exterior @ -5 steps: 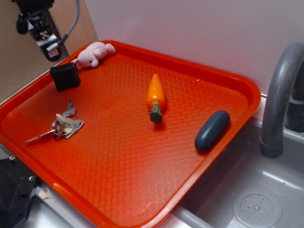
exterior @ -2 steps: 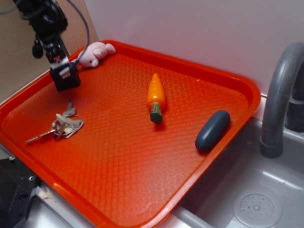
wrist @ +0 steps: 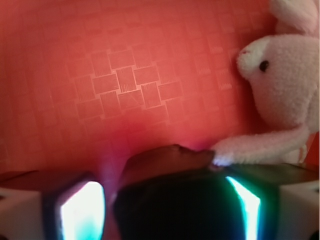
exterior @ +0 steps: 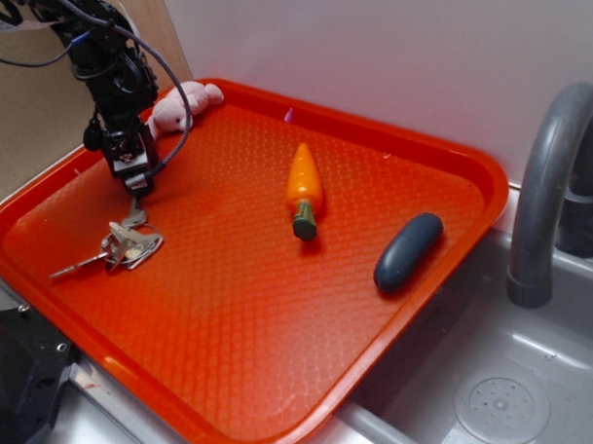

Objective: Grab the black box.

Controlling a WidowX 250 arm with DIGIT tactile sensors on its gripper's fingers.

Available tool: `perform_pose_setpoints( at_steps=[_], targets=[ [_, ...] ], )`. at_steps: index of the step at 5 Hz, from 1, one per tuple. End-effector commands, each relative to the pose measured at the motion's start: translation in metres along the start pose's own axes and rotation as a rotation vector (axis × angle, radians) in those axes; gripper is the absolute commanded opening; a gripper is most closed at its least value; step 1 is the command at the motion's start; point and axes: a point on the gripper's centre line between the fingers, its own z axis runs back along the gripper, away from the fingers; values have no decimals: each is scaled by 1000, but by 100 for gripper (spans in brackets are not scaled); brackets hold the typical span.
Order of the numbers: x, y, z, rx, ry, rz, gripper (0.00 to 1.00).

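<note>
Orange tray (exterior: 282,369), waffle-textured, beside sink basin (exterior: 497,390). On it: pink plush rabbit (exterior: 180,104), black box (wrist: 175,200), key bunch (exterior: 122,246), toy carrot (exterior: 304,191), blue-grey capsule (exterior: 408,253).

We see even, soft light in the exterior view, with short shadows falling toward six o'clock under the carrot (exterior: 304,191) and a pale sheen on the tray (exterior: 282,378). Our wrist view is blurred, red-tinted, with glaring cyan-white patches at five and seven o'clock.
</note>
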Motion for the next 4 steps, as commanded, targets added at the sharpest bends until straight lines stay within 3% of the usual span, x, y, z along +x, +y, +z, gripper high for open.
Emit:
perform_pose_setpoints(
  at_steps=[1, 2, 3, 4],
  targets=[
    [30, -24, 94, -3, -81, 35, 0],
    [43, -55, 148, 27, 16, 237, 0],
    [33, -86, 203, -126, 152, 468, 0],
    [25, -106, 207, -135, 2, 705, 0]
  ],
)
